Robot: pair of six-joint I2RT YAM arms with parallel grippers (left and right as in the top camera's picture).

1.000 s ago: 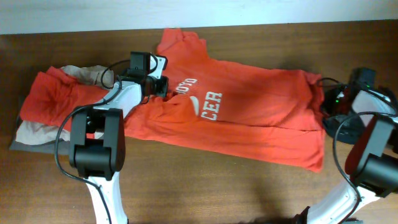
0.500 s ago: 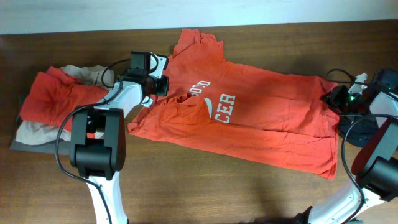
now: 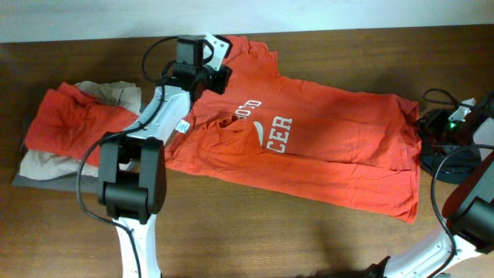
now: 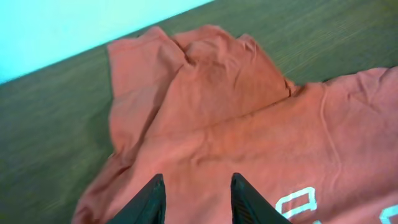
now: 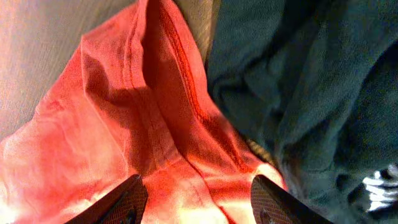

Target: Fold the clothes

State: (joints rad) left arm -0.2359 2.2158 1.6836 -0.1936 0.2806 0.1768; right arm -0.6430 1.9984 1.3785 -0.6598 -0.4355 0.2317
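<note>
The T-shirt (image 3: 332,150) is spread front up across the middle of the worktop (image 3: 255,239), its white "CER" lettering near the centre and one sleeve reaching toward the upper edge of the frame. Its lower right corner hangs toward the bottom right. The left fingers (image 4: 148,202) are held apart over the shirt near that upper sleeve, with nothing clamped between them; whether they touch the cloth cannot be told. The right fingers (image 5: 121,204) are also set apart, above the shirt's seamed right edge, and nothing is gripped there. Just beside that edge a dark garment (image 5: 311,93) is bunched at the far right. At the left of the frame a pile (image 3: 65,127) of orange, beige and grey clothes is seen.
</note>
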